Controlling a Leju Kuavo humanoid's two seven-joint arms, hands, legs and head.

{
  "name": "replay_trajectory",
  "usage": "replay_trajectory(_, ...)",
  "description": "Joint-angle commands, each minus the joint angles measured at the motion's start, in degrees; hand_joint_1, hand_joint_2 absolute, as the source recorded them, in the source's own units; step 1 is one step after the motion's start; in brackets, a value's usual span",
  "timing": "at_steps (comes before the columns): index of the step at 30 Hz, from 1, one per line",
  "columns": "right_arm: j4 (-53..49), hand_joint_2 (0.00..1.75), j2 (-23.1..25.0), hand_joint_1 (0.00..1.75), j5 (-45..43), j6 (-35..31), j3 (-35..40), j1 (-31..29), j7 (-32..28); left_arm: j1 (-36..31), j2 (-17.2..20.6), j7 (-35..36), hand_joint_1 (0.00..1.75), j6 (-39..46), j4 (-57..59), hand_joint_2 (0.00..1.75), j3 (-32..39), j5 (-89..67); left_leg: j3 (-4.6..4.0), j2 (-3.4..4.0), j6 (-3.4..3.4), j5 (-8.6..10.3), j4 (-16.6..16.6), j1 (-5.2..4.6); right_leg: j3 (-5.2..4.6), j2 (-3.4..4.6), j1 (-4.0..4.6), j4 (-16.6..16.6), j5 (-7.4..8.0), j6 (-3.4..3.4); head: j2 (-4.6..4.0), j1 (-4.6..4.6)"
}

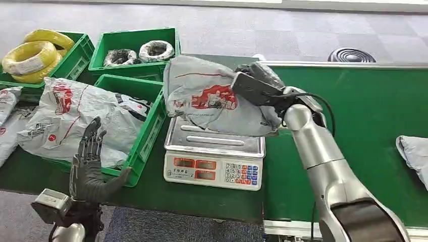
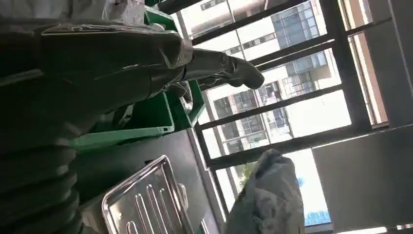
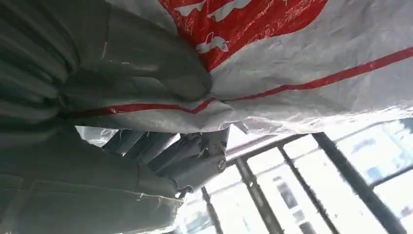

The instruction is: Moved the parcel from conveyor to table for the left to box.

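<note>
Parcel (image 1: pixel 212 98), grey with red print, held up over the scale (image 1: pixel 214 151), its lower edge well clear above the steel pan. Right hand (image 1: pixel 260 83) grips it at the parcel's 3 o'clock side; in the right wrist view thumb and fingers (image 3: pixel 195 156) pinch the bag's edge. Belt (image 1: pixel 353 126) lies at 3 o'clock of the scale, another parcel (image 1: pixel 414 154) at its far right edge. Bin (image 1: pixel 136 136) at 9 o'clock of the scale holds bagged parcels. Left hand (image 1: pixel 91 161) at 7 o'clock, fingers spread, upright, holding nothing. Two bins at 11 o'clock hold cable coils (image 1: pixel 30 58).
</note>
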Motion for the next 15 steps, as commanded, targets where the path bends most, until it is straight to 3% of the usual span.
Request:
replay_trajectory(1,17.2,1.75,7.2,1.75,1.0,-1.0,9.6,-6.1,-0.9,-0.5,2.2,0.0,0.00,0.2,6.3,1.75,1.0,0.5,0.02,0.20,0.02,0.03,-0.1,-0.04,-0.08,0.19,-0.02,0.0,0.07,-0.04,0.00,0.02)
replay_trajectory(4,19.7,1.75,7.2,1.75,4.1,-4.1,10.6,-6.7,5.5,0.0,2.3,0.1,0.00,1.2,6.1,1.75,0.6,1.1,-0.07,0.11,0.03,0.04,0.0,-0.05,-0.13,0.12,-0.04,0.0,0.07,-0.04,0.00,0.02)
replay_trajectory(5,20.5,1.75,7.2,0.00,5.1,-5.7,10.4,-6.6,6.7,0.1,2.4,0.2,0.00,1.5,6.0,1.75,0.5,1.3,-0.07,0.09,0.03,0.03,0.0,-0.07,-0.12,0.10,-0.06,0.0,0.05,-0.03,0.00,0.02)
replay_trajectory(15,23.6,1.75,6.0,0.00,6.9,-7.4,9.1,-6.3,8.9,-0.7,2.4,0.6,0.00,2.0,7.0,1.75,0.2,1.5,-0.09,-0.04,0.03,0.01,0.0,-0.07,-0.13,-0.01,-0.05,0.0,0.03,-0.03,0.00,0.02)
